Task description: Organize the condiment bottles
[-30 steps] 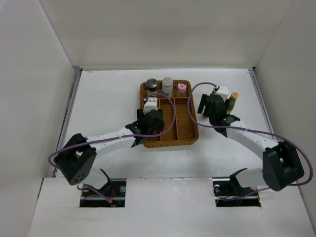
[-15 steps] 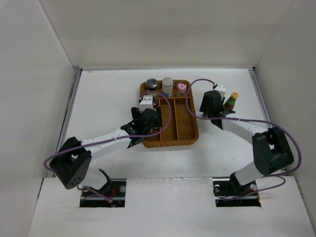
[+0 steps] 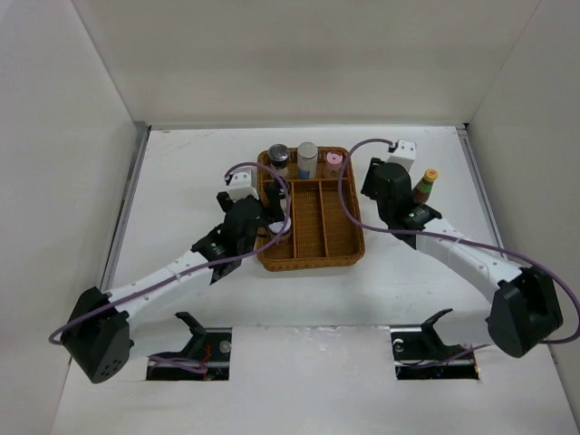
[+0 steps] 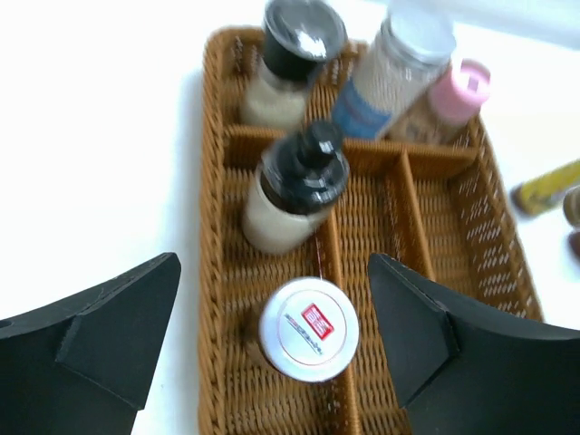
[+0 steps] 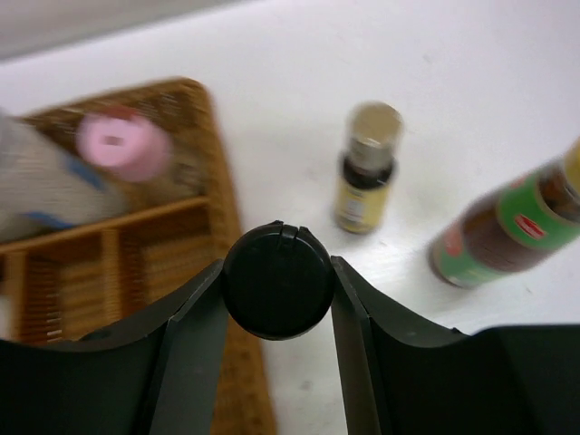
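My left gripper (image 4: 274,263) (image 3: 261,207) hangs open over the wicker tray's (image 4: 214,163) (image 3: 313,261) left compartment. A white-lidded bottle (image 4: 309,328) stands free between its fingers, touching neither. Beyond it stand a black-capped jar (image 4: 294,186), a black-lidded jar (image 4: 290,54), a clear bottle with a blue label (image 4: 392,71) and a pink-lidded jar (image 4: 456,93). My right gripper (image 5: 277,272) (image 3: 391,186), just right of the tray, is shut on the round black cap of a dark bottle (image 5: 278,292). A small yellow bottle (image 5: 365,172) and a green-red bottle (image 5: 507,231) (image 3: 424,186) stand on the table beyond it.
The tray's middle and right long compartments (image 3: 328,217) hold nothing. The white enclosure walls (image 3: 82,181) rise close on both sides and at the back. The tray's right rim (image 5: 201,109) lies just left of my right fingers.
My left gripper opened, let go of the white-lidded bottle in the tray and drew back to the left. My right gripper closed on the black-capped bottle.
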`<state>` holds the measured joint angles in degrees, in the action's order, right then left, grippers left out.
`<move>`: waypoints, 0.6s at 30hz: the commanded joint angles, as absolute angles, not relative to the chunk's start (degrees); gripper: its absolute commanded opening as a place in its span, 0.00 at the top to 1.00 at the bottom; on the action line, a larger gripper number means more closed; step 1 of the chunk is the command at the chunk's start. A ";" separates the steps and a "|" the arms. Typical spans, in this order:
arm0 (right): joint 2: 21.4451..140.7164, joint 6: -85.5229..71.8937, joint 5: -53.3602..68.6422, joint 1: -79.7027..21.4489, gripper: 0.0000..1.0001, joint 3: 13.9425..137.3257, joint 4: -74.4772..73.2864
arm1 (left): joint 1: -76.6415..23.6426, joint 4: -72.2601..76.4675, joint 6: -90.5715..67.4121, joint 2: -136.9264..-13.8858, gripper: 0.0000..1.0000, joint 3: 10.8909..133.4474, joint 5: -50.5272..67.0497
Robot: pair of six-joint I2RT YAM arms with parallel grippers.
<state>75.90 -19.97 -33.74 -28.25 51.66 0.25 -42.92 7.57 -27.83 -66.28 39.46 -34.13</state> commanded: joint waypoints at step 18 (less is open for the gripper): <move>98.96 -18.37 -23.73 -42.23 0.63 72.86 6.95 | -27.38 22.32 -37.09 -56.07 0.15 22.24 -26.63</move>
<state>98.52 -18.87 -24.23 -42.04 68.82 4.47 -28.05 17.06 -35.14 -56.69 22.46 -29.12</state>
